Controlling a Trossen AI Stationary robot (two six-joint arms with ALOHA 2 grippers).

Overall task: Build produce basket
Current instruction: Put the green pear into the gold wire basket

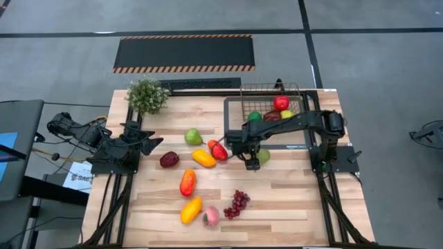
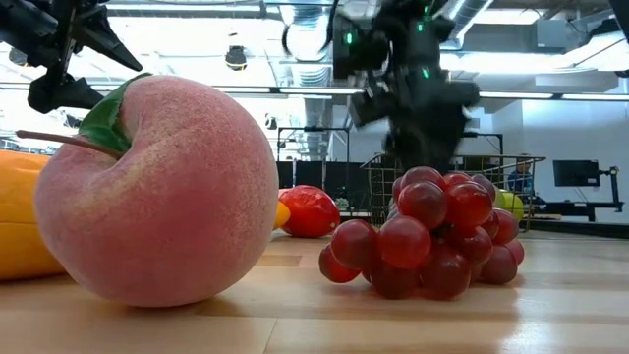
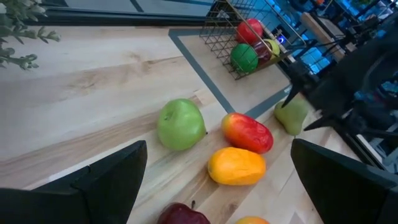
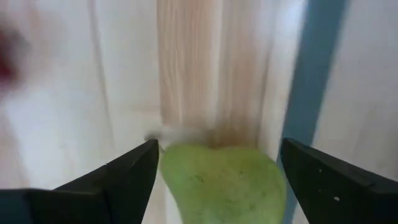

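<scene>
Where overhead hides it, wrist-view pear (image 4: 217,180).

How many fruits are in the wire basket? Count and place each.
4 in the basket: a red apple at the far side, with a green lime, a dark red piece and a yellow-green fruit in front of it. Others may hide beneath.
</scene>
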